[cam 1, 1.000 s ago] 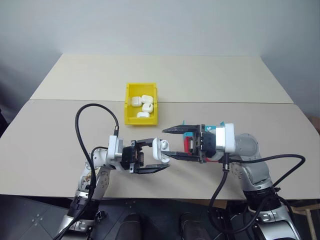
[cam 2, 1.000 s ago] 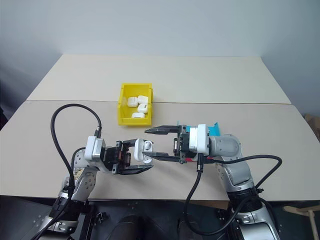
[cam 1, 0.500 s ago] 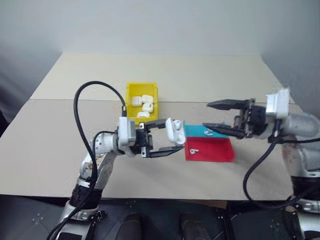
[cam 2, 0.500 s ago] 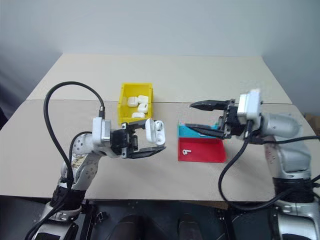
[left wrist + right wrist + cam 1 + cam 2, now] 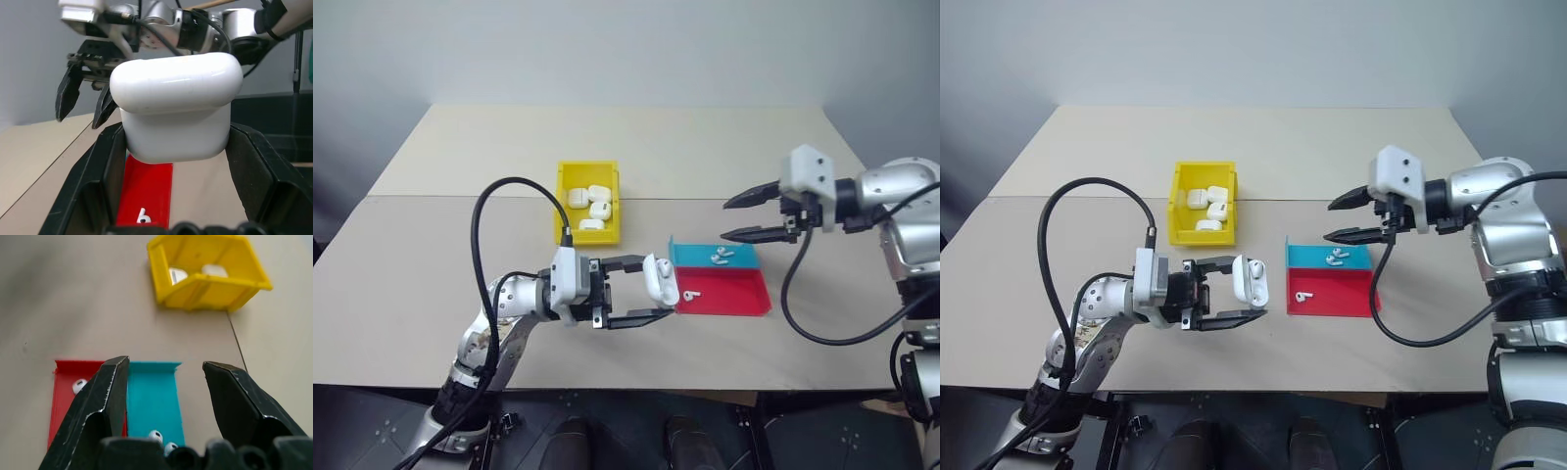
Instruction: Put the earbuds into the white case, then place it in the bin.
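Your left gripper [image 5: 649, 291] is pinching the white case [image 5: 660, 278], lid flipped up, held off the table [image 5: 431, 264] just beside the red and blue tray [image 5: 724, 294]. Earbuds: two [image 5: 720, 257] sit in the blue half, one [image 5: 690, 294] in the red. The yellow bin [image 5: 588, 202] behind already holds several white cases. Your right gripper [image 5: 741, 217], fingers spread and empty, has swung away from the case to above the tray's far side. No readable labels anywhere.

Left gripper [image 5: 644, 289] points right, well above the table [image 5: 401, 284], fingers [image 5: 628, 262] clamped on the white case [image 5: 660, 279]. Right gripper [image 5: 740, 217] raised, angled left and down, fingers spread, holding nothing.
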`<state>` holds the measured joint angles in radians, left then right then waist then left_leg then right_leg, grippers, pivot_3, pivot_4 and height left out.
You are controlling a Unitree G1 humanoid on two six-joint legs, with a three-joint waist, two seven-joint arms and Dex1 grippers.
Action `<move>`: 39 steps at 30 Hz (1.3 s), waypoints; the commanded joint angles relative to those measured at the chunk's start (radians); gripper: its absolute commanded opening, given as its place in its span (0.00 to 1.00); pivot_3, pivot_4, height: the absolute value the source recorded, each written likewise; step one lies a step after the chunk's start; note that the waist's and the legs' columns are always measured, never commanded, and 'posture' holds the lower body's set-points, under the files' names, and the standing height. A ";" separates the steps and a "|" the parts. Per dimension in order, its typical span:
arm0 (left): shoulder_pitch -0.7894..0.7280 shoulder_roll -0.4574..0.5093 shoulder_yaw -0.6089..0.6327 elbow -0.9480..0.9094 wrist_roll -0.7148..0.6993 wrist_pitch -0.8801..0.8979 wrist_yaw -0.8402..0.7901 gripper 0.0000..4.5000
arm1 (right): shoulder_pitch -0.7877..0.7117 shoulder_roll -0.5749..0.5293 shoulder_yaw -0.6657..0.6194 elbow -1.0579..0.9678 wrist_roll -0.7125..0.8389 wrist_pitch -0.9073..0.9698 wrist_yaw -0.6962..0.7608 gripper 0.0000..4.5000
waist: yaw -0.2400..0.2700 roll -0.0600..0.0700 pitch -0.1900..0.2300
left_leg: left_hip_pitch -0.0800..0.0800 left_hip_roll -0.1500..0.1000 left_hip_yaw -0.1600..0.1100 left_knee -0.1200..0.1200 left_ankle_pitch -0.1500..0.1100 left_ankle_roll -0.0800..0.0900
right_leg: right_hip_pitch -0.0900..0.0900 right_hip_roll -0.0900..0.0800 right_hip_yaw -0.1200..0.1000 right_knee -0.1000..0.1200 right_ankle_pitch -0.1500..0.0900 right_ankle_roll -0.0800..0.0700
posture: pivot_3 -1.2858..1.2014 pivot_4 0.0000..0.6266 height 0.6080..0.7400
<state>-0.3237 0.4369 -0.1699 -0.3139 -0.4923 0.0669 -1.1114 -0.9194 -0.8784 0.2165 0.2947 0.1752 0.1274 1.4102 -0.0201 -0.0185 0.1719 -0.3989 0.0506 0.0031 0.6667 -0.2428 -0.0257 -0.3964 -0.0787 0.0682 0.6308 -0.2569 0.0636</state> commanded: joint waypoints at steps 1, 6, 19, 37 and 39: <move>-0.005 0.004 0.001 -0.013 -0.002 -0.026 -0.018 0.62 | -0.103 0.014 0.108 0.094 -0.159 -0.103 0.056 0.65 | 0.001 0.000 0.000 | -0.001 0.000 0.000 0.000 0.000 0.000 | -0.001 0.000 0.000 0.000 0.000 0.000 | 0.52 0.24 1.00; -0.002 -0.001 0.000 -0.004 0.015 -0.033 -0.010 0.62 | -0.280 0.086 0.246 0.317 -0.332 -0.182 0.136 0.65 | 0.002 0.000 0.000 | -0.007 0.000 0.000 0.001 0.000 0.000 | -0.008 0.000 0.000 0.002 0.000 -0.001 | 0.52 0.24 1.00; 0.054 0.007 -0.002 -0.030 0.030 -0.039 0.010 0.62 | -0.422 0.235 0.324 0.716 -0.552 -0.218 0.030 0.65 | 0.003 0.001 0.001 | -0.007 0.000 0.001 0.001 0.000 0.000 | -0.009 0.000 0.000 0.003 0.001 -0.001 | 0.52 0.24 1.00; 0.040 0.023 -0.005 -0.017 0.032 -0.035 0.012 0.62 | -0.434 0.294 0.307 0.832 -0.614 -0.284 -0.055 0.53 | -0.004 0.002 0.001 | -0.006 0.000 0.001 0.001 0.000 0.000 | -0.009 0.000 0.000 0.005 0.001 -0.001 | 0.52 0.24 1.00; 0.041 0.022 -0.005 -0.018 0.031 -0.035 0.012 0.62 | -0.437 0.302 0.309 0.846 -0.622 -0.283 -0.071 0.53 | -0.005 0.002 0.001 | -0.006 0.000 0.001 0.001 0.000 0.000 | -0.009 0.000 0.000 0.005 0.001 -0.001 | 0.52 0.24 1.00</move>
<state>-0.2707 0.4632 -0.1769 -0.3058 -0.4635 0.0451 -1.1048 -1.3203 -0.5738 0.5424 1.1371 -0.4378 -0.1430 1.3513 -0.0251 -0.0161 0.1728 -0.4049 0.0507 0.0037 0.6676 -0.2423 -0.0262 -0.4053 -0.0787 0.0683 0.6359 -0.2562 0.0624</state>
